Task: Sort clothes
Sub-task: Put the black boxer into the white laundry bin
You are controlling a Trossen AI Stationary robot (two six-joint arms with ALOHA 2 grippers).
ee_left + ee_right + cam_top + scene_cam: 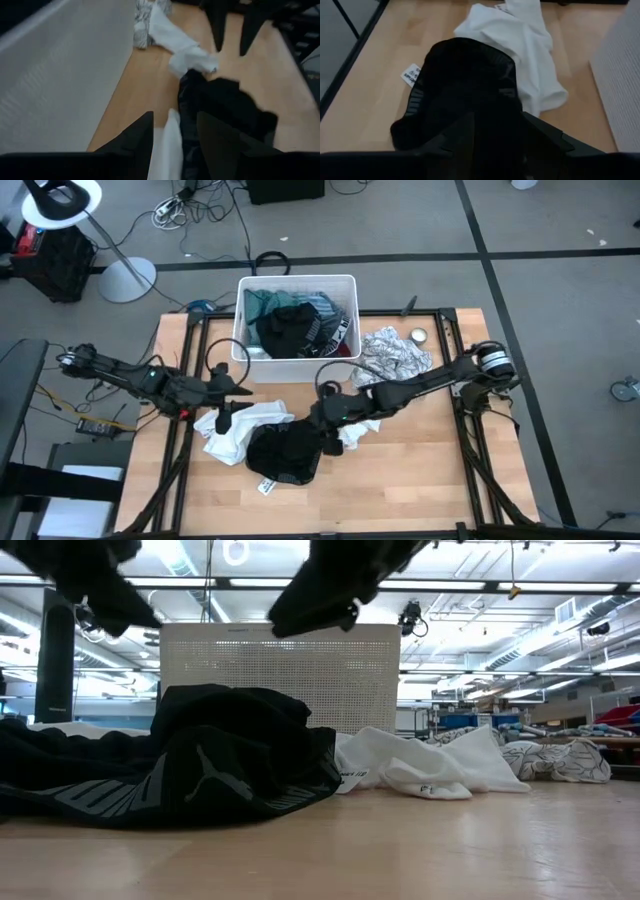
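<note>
A black garment (285, 452) lies crumpled on the wooden table near its middle, and it also shows in the low view (200, 760). Its far side overlaps a white garment (238, 430). A white-grey patterned garment (395, 355) lies to the right of the white tub (297, 278), which holds teal, black and striped clothes. My left gripper (222, 420) is open above the white garment's left part (172, 145). My right gripper (328, 442) is open above the black garment's right side (495, 135). In the low view both grippers hang clear above the cloth.
A small round object (418, 335) lies on the table at the far right. A white tag (266, 486) sticks out from the black garment's near edge. Black frame rails (462, 430) run along the table's left and right sides. Bare wood (390, 490) shows toward the near edge.
</note>
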